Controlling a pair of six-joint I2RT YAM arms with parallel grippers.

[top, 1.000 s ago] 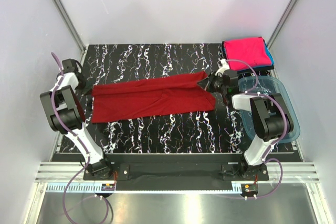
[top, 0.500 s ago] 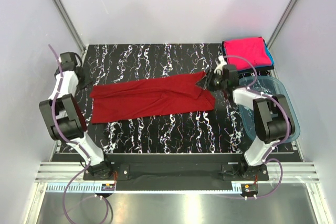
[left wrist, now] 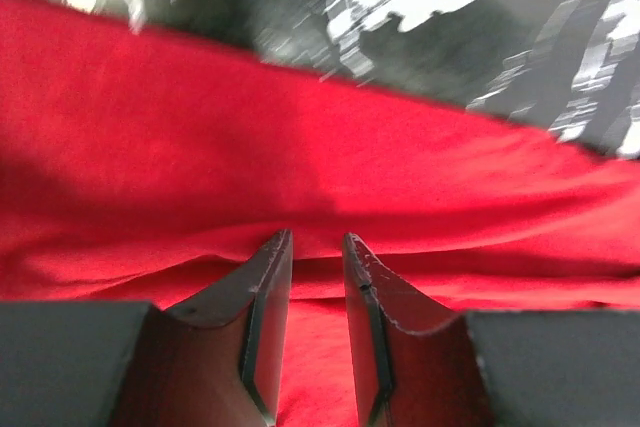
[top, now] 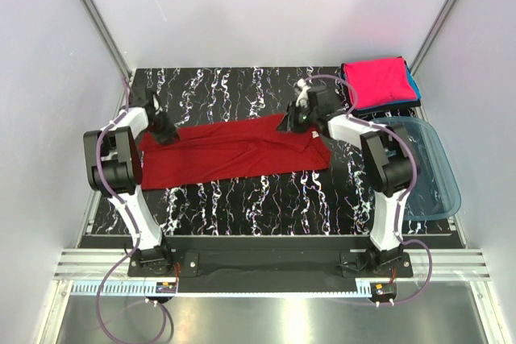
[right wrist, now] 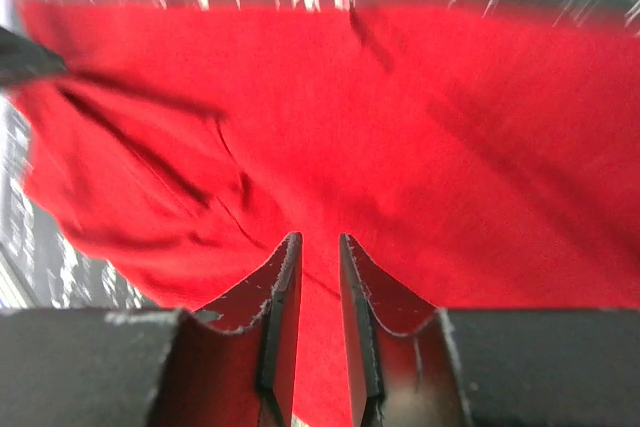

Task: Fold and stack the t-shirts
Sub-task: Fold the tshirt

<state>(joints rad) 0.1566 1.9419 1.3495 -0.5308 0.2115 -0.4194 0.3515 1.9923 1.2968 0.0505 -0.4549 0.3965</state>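
Red cloth fills most of both wrist views: the dark red t-shirt (top: 234, 151) lies flat as a long, creased band across the middle of the black, white-veined surface (top: 242, 199), running from left to right. The left pincer (top: 164, 130) is over the shirt's left end, at its far edge. In its own wrist view the two fingers (left wrist: 268, 287) stand a little apart, the red fabric shows through the narrow gap, and nothing is clamped between them. The right pincer (top: 290, 121) is over the far edge near the shirt's right end. Its fingers (right wrist: 282, 292) are likewise slightly apart above wrinkled red cloth, gripping nothing.

In the far right corner, well apart from both pincers, a folded pink t-shirt (top: 375, 82) rests on a teal one (top: 413, 86), of which only a strip along the right side shows. A see-through blue tub (top: 431, 175) sits at the right edge of the surface, just nearer than that stack.
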